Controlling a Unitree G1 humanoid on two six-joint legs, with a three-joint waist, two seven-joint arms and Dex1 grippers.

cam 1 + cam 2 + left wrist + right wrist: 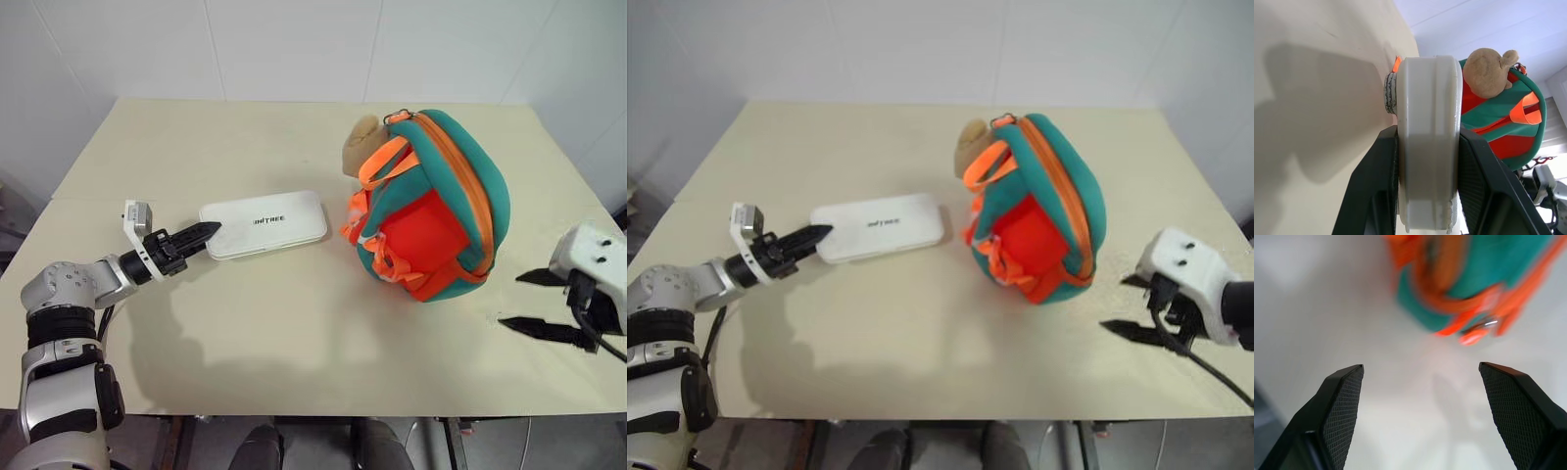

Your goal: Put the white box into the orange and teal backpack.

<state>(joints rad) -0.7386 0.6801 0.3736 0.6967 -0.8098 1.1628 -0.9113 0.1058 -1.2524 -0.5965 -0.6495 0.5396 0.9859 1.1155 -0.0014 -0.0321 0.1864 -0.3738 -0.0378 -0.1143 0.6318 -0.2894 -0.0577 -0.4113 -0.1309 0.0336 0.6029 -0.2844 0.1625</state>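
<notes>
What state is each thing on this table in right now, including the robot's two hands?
White box: held just above the table, one end clamped by the left gripper.
Backpack: resting on the table, zipped shut, apart from the box.
Left gripper: jaws shut on the box's end.
Right gripper: jaws wide open, holding nothing, beside the backpack.

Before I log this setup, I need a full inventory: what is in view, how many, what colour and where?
white box: one, white with dark lettering, held just above the table left of the backpack, its left end clamped between the left gripper's fingers.
orange and teal backpack: one, teal with orange panel and straps, resting right of centre.
plush teddy-bear head: one, beige, at the backpack's far left side.
table: one, cream, under everything.
left gripper: one, black fingers, shut on the box's end.
right gripper: one, black fingers open, right of the backpack.
</notes>
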